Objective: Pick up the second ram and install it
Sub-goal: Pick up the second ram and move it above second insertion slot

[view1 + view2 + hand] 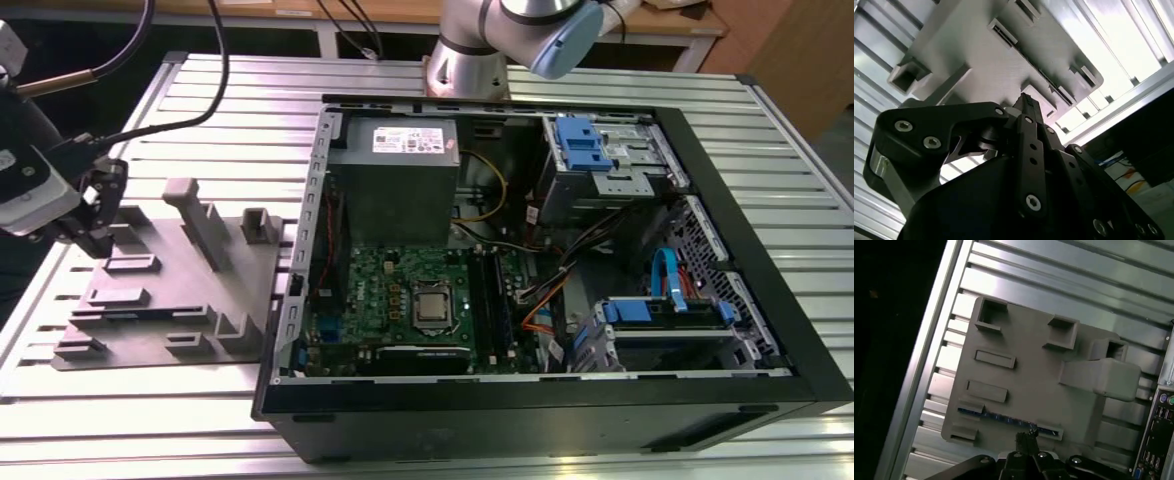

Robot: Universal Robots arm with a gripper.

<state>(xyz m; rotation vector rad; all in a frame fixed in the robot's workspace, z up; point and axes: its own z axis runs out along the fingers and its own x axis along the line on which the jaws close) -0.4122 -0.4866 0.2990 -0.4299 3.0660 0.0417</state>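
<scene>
Tool (1026,434) just above 2nd ram (999,417) in tray (1024,375).

Nothing really readable from where I'm standing: the power supply (396,195) has a white sticker (404,141), but the print's too tiny.

Bright even light paled the slatted bench (267,80) in the exterior view; hard glare bleached its slats in the second wrist view; the computer case (534,420) interior lay in shadow.
</scene>
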